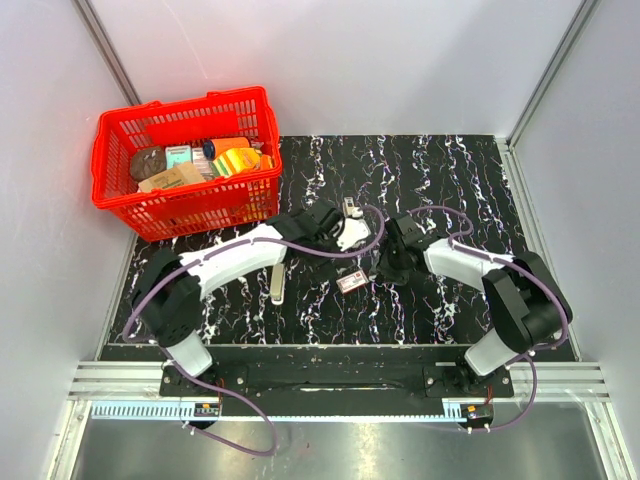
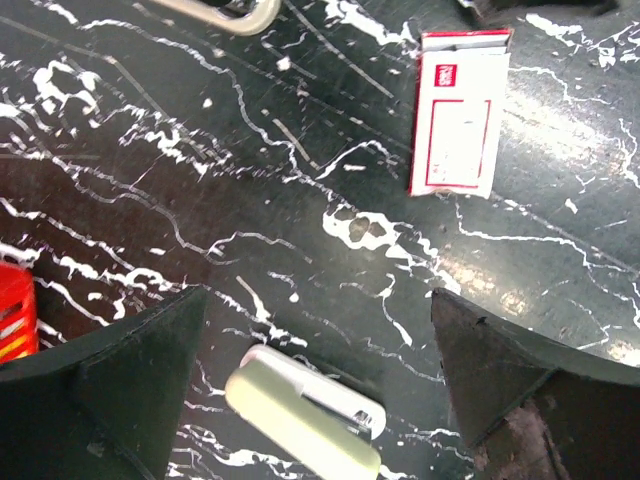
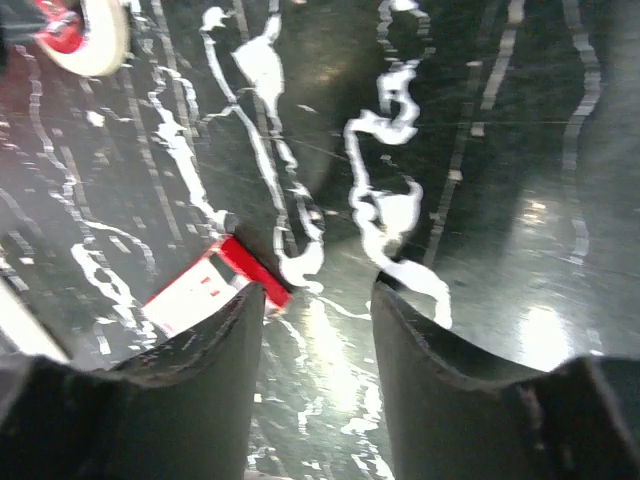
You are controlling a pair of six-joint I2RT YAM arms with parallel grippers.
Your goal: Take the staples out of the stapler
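1. Left end effector (image 2: 315, 295): released, its fingers (image 2: 130, 390) spread wide and grasping nothing.
2. Stapler (image 2: 300, 412): cream-white and slim. It lies flat on the dark marbled surface (image 1: 470, 190) in the gap between the two left fingers and touches neither. A grey metal bit shows at one end. The bottom edge of the left wrist view cuts it off.
3. Stapler's place in the scene: left of the middle, toward the near edge, just near of the left forearm. In the top view it is in plain sight.
4. Red-and-white flat box (image 2: 460, 110): lies on the surface past the left fingertips, well apart from the stapler. In the top view it sits just near of the left end effector and just left of the right one.
5. Right end effector (image 3: 318, 290): released, with a narrow gap between its fingers and nothing in it. One finger partly hides the box.
6. Red basket (image 1: 200, 208): far left corner, with packaged goods inside.
7. Pale curved piece (image 2: 225, 12): at the top edge of the left wrist view, cut off. I cannot tell what it is.
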